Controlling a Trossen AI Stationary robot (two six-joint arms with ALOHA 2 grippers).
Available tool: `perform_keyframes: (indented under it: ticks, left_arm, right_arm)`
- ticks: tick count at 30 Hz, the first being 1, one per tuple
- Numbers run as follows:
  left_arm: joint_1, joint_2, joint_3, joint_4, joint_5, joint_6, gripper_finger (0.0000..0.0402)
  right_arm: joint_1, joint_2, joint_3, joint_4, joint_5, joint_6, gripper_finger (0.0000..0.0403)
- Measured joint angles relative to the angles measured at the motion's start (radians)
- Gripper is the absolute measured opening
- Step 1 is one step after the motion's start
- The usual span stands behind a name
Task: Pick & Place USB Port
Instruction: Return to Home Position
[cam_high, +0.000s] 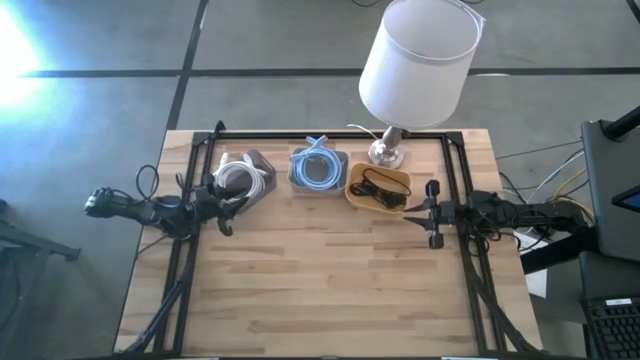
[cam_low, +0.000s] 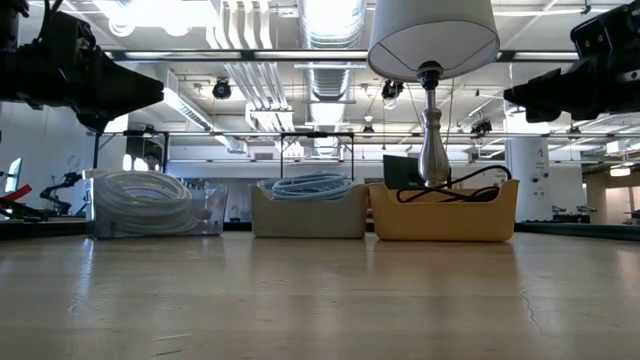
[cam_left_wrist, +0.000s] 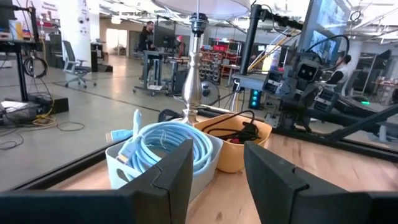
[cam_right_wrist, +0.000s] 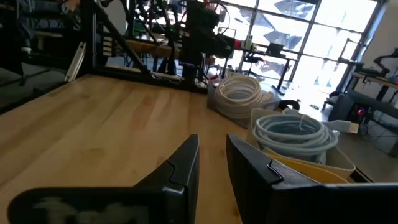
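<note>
An industrial robotics lab (exposed ceiling ducts (cam_low: 245, 25), office chair (cam_left_wrist: 73, 60)).

Black USB cables (cam_high: 378, 188), loosely tangled, inside yellow bin (cam_low: 444, 222)

Blue coil (cam_left_wrist: 171, 144), yellow bin (cam_left_wrist: 233, 159) (black cable (cam_left_wrist: 234, 129))

The desk (cam_high: 320, 290) is built of pale wooden strips, sealed to a smooth, low sheen. The lamp (cam_low: 433, 150) is carried on a polished, mirror-bright metal stem, and its shade (cam_high: 418, 60) is seen as white, matt cloth. Just beside the lamp, the yellow bin (cam_low: 445, 222) is shown as smooth, matt plastic, with matt black USB cable (cam_high: 378, 188) in it. The next bin (cam_low: 308, 215) from the lamp is pale and matt, filled with glossy light-blue cable (cam_left_wrist: 171, 143). Farthest from the lamp, smooth white cable (cam_low: 140, 200) is held in a clear, glossy plastic bin (cam_low: 205, 212). The left gripper (cam_left_wrist: 217, 152) and right gripper (cam_right_wrist: 213, 146) are finished in dark, matt plastic.
</note>
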Motion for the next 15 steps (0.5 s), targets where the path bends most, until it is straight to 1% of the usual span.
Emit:
perform_keyframes:
  ticks: [8, 15]
  left_arm:
    - [0.000, 0.000, 0.000, -0.007, 0.000, -0.015, 0.0147]
    - [-0.001, 0.000, 0.000, -0.008, 0.000, -0.016, 0.0147]
  right_arm:
    - [0.000, 0.000, 0.000, -0.001, 0.000, 0.000, 0.0068]
    - [0.000, 0.000, 0.000, 0.000, 0.001, -0.009, 0.0078]
